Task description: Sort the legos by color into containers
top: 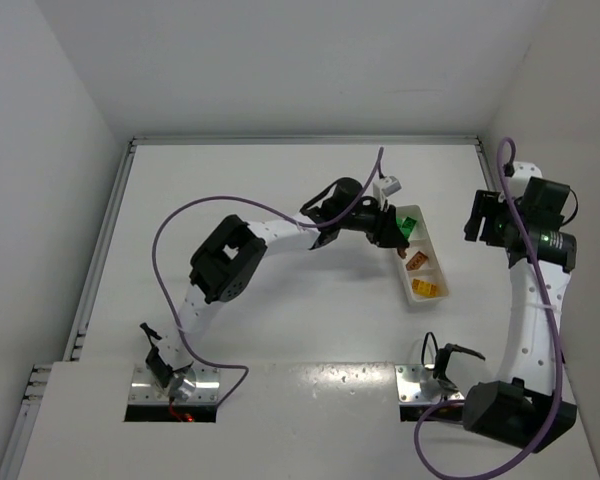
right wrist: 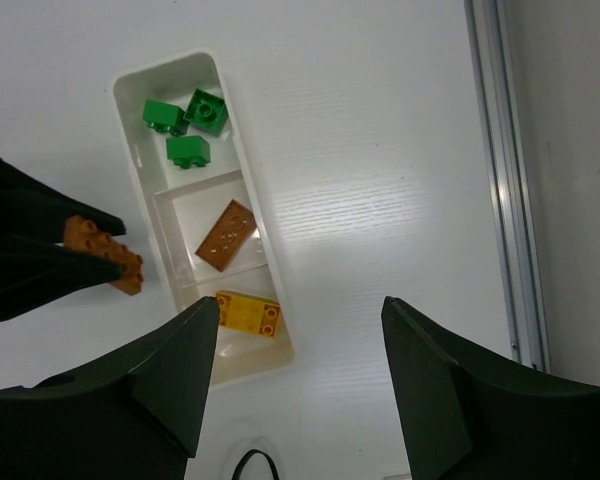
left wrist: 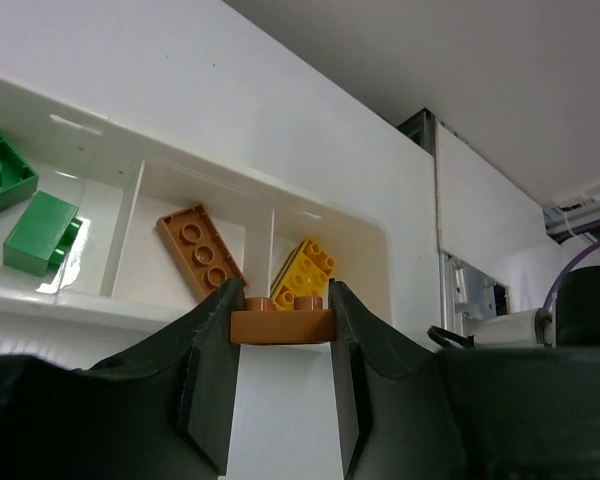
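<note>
A: While your left gripper [left wrist: 283, 295] pinches the small orange-brown plastic brick [left wrist: 281, 324] tight, where is that brick?

B: Just left of your long white plastic tray [right wrist: 180, 215], beside its middle box, not inside.

A: What lies in the tray?

B: Three green plastic bricks [right wrist: 188, 150] in the far box, one flat orange-brown brick [right wrist: 226, 235] in the middle, two yellow plastic bricks [right wrist: 247, 313] in the near box.

A: And your right gripper [right wrist: 300, 330]?

B: Right of the tray, fingers wide apart, holding nothing.

White table [top: 280, 320] edged by a metal rail [right wrist: 505, 150]
</note>
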{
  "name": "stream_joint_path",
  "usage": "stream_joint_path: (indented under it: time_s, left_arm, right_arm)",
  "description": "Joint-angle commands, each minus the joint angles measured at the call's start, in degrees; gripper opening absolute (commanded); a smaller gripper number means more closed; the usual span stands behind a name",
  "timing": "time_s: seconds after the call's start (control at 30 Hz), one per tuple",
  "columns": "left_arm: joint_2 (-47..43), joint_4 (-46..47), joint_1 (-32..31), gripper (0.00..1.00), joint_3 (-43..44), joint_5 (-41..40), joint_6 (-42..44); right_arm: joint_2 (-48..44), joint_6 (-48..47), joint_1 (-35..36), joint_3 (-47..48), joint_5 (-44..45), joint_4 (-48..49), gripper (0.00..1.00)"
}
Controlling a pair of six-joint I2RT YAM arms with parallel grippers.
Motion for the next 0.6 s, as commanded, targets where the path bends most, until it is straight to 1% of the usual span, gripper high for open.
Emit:
stream_joint_path:
  time_s: [0.0, 0.1, 0.17, 0.33, 0.4, 0.43, 0.47, 0.5, 0.57]
  left_arm:
    - [2.23, -0.07, -2.45, 0.09, 4.55, -1.27, -0.28]
    - [4.60, -0.07, -2.98, 0.09, 7.10, -1.80, -0.28]
    - [6.88, -0.07, -2.98, 0.09, 10.16, -1.80, -1.77]
    - [11.19, -1.13, -3.51, 0.10, 16.24, -2.41, -1.07]
    - [12.60, -1.83, -3.51, 0.15, 17.47, -2.41, -1.07]
    - [13.65, -1.83, -3.51, 0.22, 18.09, -2.93, -1.07]
    - [13.66, -2.35, -3.51, 0.25, 18.09, -2.94, -1.07]
    - [14.27, -2.36, -3.51, 0.31, 18.09, -2.94, -1.07]
    - [14.89, -2.97, -3.51, 0.37, 18.09, -2.94, -0.47]
  right_arm:
    - [-1.00, 4.01, -0.60, -0.46, -1.21, -0.01, 0.67]
    - [-1.61, 4.54, -0.60, -0.46, -2.27, -0.54, 0.67]
    - [-3.01, 4.54, -0.60, -0.46, -2.27, -0.54, 0.67]
    - [-3.54, 3.49, -0.60, -0.46, -3.41, -2.38, 0.67]
    - [-3.54, 2.96, -0.60, -0.46, -3.94, -2.91, 0.67]
    - [-3.54, 2.96, -0.60, -0.46, -4.55, -2.91, 0.67]
    - [-3.54, 2.96, -0.60, -0.46, -4.56, -3.44, 0.67]
    - [-3.54, 2.44, -0.60, -0.46, -5.16, -3.44, 0.67]
    - [-3.54, 2.43, -0.60, -0.46, -5.17, -3.44, 0.67]
